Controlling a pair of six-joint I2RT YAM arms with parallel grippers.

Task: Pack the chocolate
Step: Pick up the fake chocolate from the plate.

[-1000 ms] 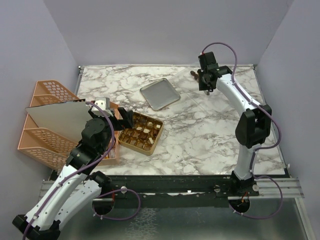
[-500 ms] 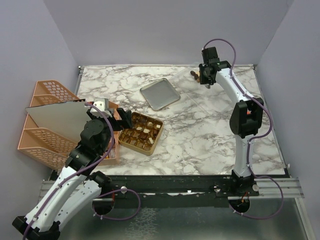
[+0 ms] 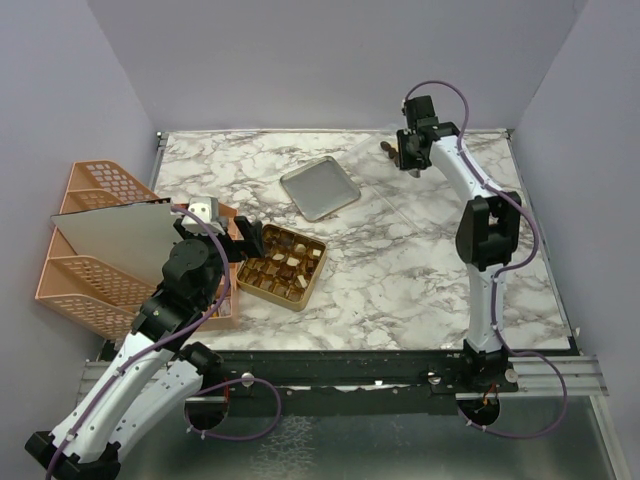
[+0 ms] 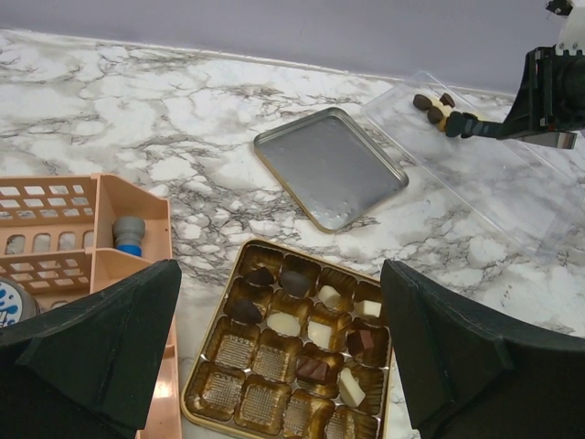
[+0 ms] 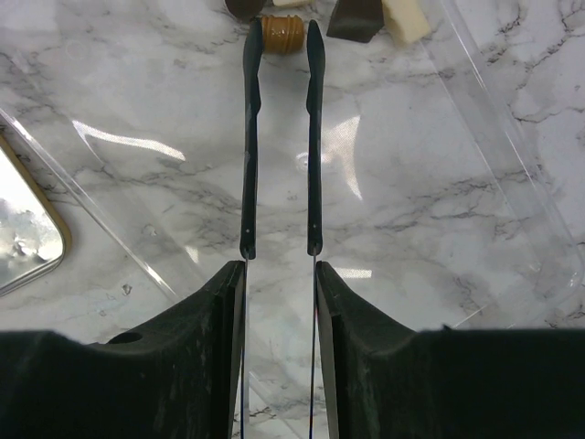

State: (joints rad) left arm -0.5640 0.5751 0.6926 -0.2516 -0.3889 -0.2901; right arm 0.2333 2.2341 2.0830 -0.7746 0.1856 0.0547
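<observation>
Pale lilac walls are closing in a marble-patterned tabletop (image 3: 400,280). Nearest the bases, the left arm is crouching low beside a peach mesh organiser (image 3: 90,250). Its left fingers (image 4: 101,338) are standing spread as wide as they go, gripping nothing and hovering by the left side of the golden tray (image 4: 239,350).

Inside that tray the packed chocolate (image 4: 313,369) is sitting in a good share of the compartments: dark, cream and brown pieces are filling the far and right cells, while several cells at the near left are showing bare ribbed bottoms. Beyond the tray a metal lid (image 3: 320,188) is lying hollow side up, apart from it, so closing is not yet done.

Farther back, a clear plastic sheet (image 4: 512,192) is carrying a small cluster of loose pieces (image 4: 435,106) near the far edge, just a handful by the look of it. The packing seems past its middle, with those few and the empty cells left.

The right arm is reaching almost fully out to that cluster, wrist tipped down. Its right fingers (image 5: 249,137) are standing narrowly parted, low over the plastic, with a light brown piece (image 5: 281,32) lying beyond the tips.
</observation>
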